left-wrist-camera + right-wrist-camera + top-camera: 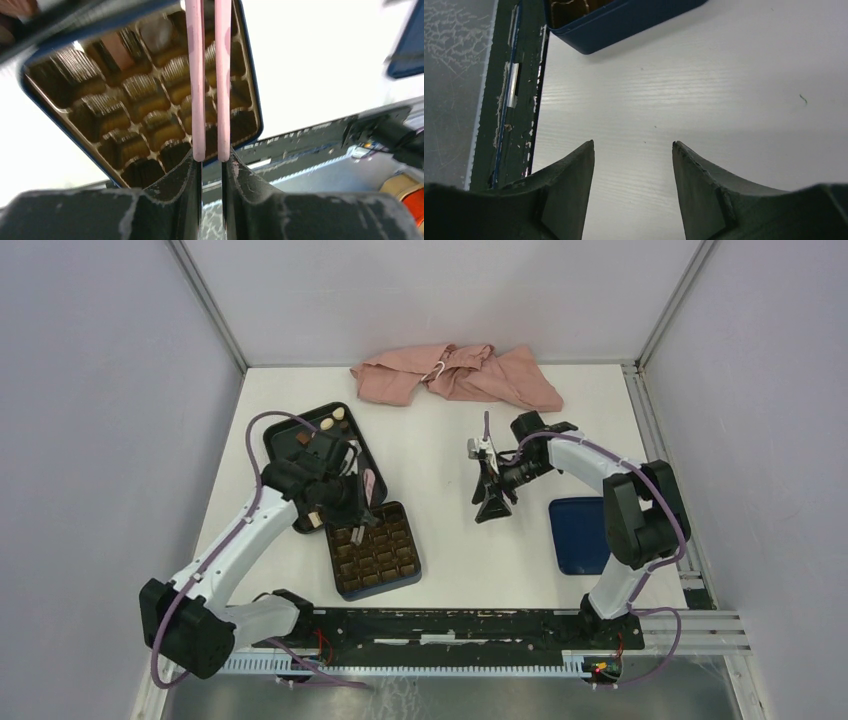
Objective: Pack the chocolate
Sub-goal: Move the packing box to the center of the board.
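Chocolate pieces, cream (327,426) and brown (302,438), lie in the black tray (283,430) at the left. The dark blue box (412,567) with its brown gridded insert (145,105) sits in front of the tray. A few cells at the insert's far side hold a chocolate (117,47). My left gripper (345,508) (211,160) hovers over the box's far edge, shut on pink tongs (197,75). The tong arms run nearly parallel over the insert, and their rounded tips are in view. My right gripper (492,505) (633,145) stands open over bare table, holding nothing.
A pink cloth (455,375) lies crumpled at the back of the table. A dark blue lid (580,535) rests by the right arm's base. The black rail (450,625) runs along the near edge. A corner of the blue box (624,20) shows in the right wrist view.
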Available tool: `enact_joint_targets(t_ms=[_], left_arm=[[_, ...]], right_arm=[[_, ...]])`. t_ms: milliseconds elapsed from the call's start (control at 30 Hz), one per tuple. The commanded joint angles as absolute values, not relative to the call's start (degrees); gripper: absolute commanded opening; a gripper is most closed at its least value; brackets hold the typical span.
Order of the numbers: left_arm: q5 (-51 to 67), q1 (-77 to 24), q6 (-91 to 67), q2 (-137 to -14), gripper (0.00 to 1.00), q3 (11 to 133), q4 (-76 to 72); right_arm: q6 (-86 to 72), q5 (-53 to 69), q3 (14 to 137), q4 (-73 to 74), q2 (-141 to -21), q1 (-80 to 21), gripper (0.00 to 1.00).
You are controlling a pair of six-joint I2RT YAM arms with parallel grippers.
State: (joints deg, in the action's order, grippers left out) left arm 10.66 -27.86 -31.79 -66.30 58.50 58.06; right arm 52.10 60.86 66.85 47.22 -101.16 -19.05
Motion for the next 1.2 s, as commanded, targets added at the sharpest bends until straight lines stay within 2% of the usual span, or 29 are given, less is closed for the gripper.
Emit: enact_joint_targets(t_ms=[0, 133, 200, 233, 267, 300, 500, 767, 1167], left_arm=[[15.29, -18.48, -22.48, -64.62, 0.10, 60.29, 47.34], [17.17, -12.19, -18.31, -64.95, 0.10, 62.34, 42.25], [17.24, -11.19, -16.25, -65.64, 0.10, 63.85, 40.56], [16.73, -10.73, -15.39, -65.92, 0.09, 64.37, 40.06], [16.41, -10.26, -14.09, -66.07, 0.09, 64.64, 39.46], [15.88, -9.94, -12.86, -66.19, 0.08, 64.62, 39.06], [6.79, -8.59, -8.44, -64.08, 0.08, 60.18, 37.78], [3.86, -8.10, -9.18, -59.26, 0.09, 50.94, 30.87], [4.43, -8.00, -10.08, -57.14, 0.10, 48.13, 30.57]], right_arm=[[63.54, 64.12, 69.25, 52.77, -95.39, -25.60, 0.64], [51.87, 55.55, 63.83, 35.59, -88.62, -34.25, 0.55], [47.73, 49.43, 61.87, 27.70, -85.84, -38.77, 0.36], [48.12, 48.91, 62.90, 27.24, -85.93, -40.68, 0.23], [47.93, 48.94, 64.80, 27.25, -87.00, -41.89, 0.05], [46.02, 48.25, 66.23, 26.38, -87.90, -43.14, 0.00], [41.68, 38.28, 71.68, 22.23, -93.43, -51.87, 0.00], [38.37, 23.82, 75.94, 22.58, -100.38, -56.09, 0.00], [39.17, 17.55, 75.31, 23.02, -104.97, -58.88, 0.00]])
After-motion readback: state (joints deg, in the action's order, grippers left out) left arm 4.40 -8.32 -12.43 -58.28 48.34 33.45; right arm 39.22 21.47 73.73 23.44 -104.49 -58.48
